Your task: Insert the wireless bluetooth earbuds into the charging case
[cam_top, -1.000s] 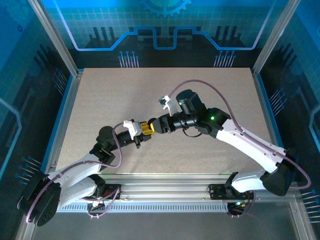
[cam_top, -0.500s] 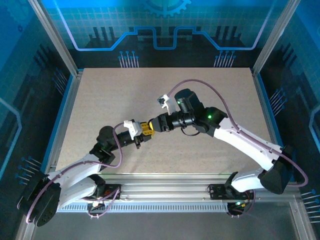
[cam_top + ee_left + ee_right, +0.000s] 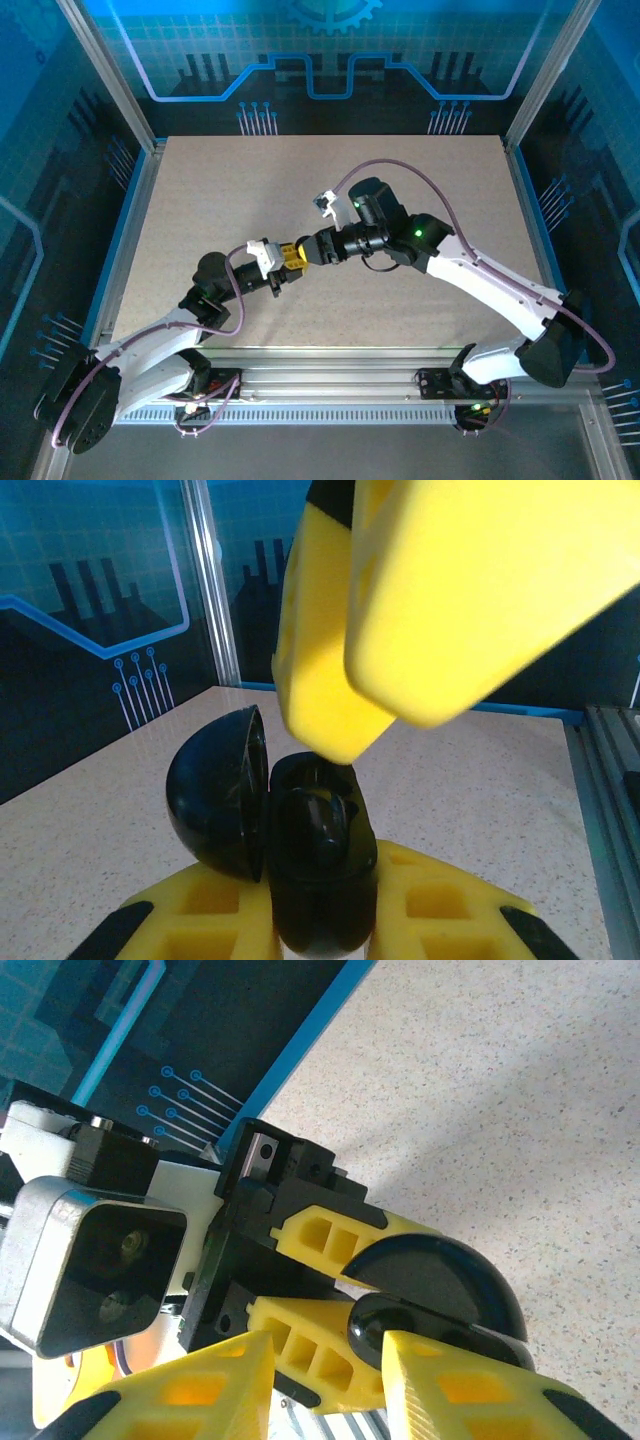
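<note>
Both arms are reaching in over the middle of the desk, their wrists meeting tip to tip. The left gripper is pressing its yellow fingers against the charging case, which is black and glossy (its rounded lid is hinged open to one side). The right gripper is pointing its fingers at the case's open mouth. They are standing slightly apart, and I cannot tell whether they are pinching anything.
</note>
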Available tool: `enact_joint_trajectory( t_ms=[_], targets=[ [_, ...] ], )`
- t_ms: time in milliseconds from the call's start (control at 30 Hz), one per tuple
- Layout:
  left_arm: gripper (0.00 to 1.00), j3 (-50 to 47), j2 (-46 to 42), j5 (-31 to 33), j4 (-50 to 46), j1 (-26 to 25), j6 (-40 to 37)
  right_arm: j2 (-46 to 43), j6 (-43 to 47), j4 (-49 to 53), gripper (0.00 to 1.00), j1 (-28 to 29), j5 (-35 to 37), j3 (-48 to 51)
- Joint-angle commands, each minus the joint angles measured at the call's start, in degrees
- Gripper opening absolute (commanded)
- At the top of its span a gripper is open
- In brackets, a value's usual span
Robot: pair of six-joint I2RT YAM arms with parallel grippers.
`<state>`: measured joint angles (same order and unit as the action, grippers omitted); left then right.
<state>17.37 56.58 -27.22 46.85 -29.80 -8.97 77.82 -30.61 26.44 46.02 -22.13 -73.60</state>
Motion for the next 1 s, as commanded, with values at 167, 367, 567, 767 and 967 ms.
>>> enact_joint_trajectory(
  t_ms=[167, 367, 567, 767, 967],
  targets=[
    [0.19, 0.1, -1.5, 7.3, -1.1, -0.4, 0.7, -5.2, -0.1, 4.6, 0.36, -3.9, 1.9, 1.0],
    [0.19, -0.4, -3.2, 12.0, -4.0, -0.4, 0.6, -2.0, -2.6, 14.1, 0.35, -7.0, 8.2, -0.4],
    [0.18, -0.6, -5.5, 17.9, -8.4, -0.4, 0.4, 3.8, -7.4, 17.3, 0.35, -10.9, 10.0, -0.2],
    [0.19, -0.7, -6.1, 20.9, -9.9, -0.4, 0.5, 13.2, -19.1, 18.5, 0.4, -13.6, 13.8, -1.8],
    [0.19, -0.6, -5.9, 22.5, -10.3, -0.4, -0.3, 23.9, -27.9, 17.0, 0.53, -14.4, 13.7, -5.8]
  ],
)
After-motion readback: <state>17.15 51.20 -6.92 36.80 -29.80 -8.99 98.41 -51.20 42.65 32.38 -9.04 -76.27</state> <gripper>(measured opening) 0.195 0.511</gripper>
